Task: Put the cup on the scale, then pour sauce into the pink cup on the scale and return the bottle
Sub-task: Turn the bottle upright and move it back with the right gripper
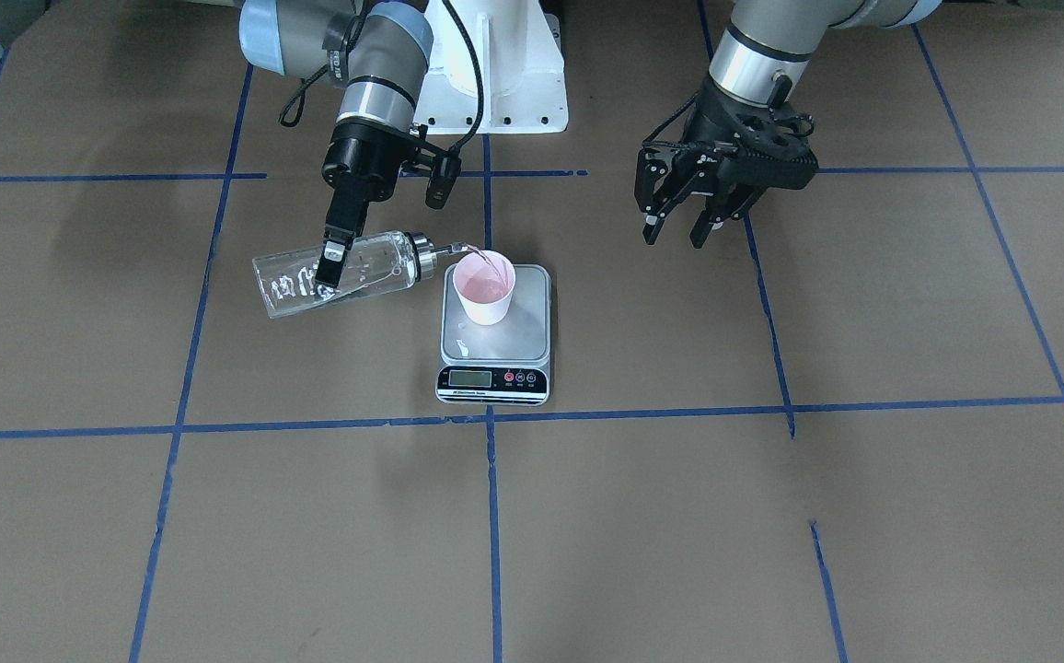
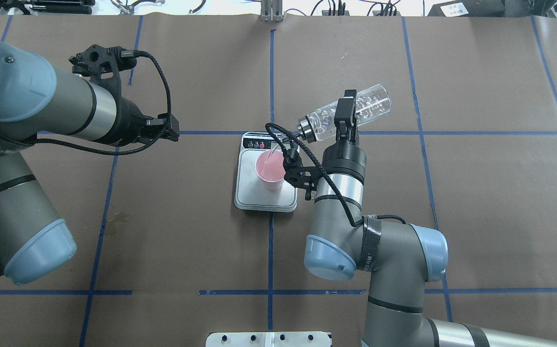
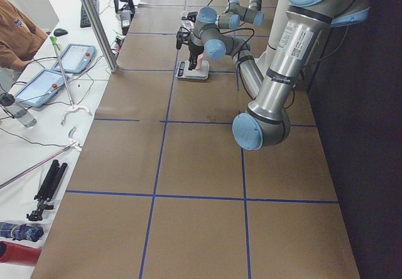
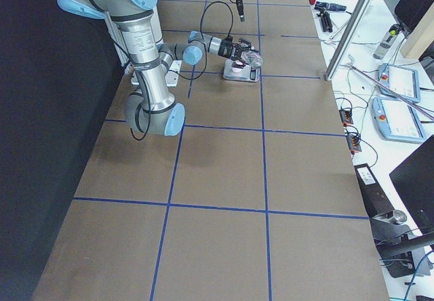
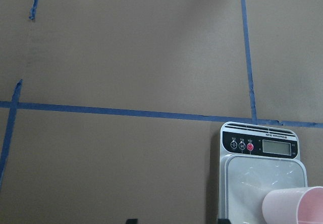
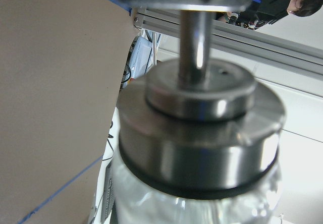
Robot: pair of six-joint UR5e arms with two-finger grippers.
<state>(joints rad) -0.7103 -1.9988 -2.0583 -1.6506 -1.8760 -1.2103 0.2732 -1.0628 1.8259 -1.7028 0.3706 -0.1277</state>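
Pink cup [image 1: 485, 287] upright on scale [image 1: 495, 336]; tilted bottle [image 1: 339, 272] pouring.

In the left wrist view the cup [image 5: 295, 206] runs off the lower right corner, and the scale [image 5: 252, 176] is cut by the bottom edge. The bottle [image 6: 202, 148] is blurred in the right wrist view, its glass body cropped. The scale's LCD [image 1: 469, 378] digits are too small to read.

I can read nothing for certain. The scale [image 5: 237, 183] has a line of small white print on its black strip [image 5: 252, 133], too fine to make out. The band [image 2: 369, 241] on my right arm carries blurred white lettering.
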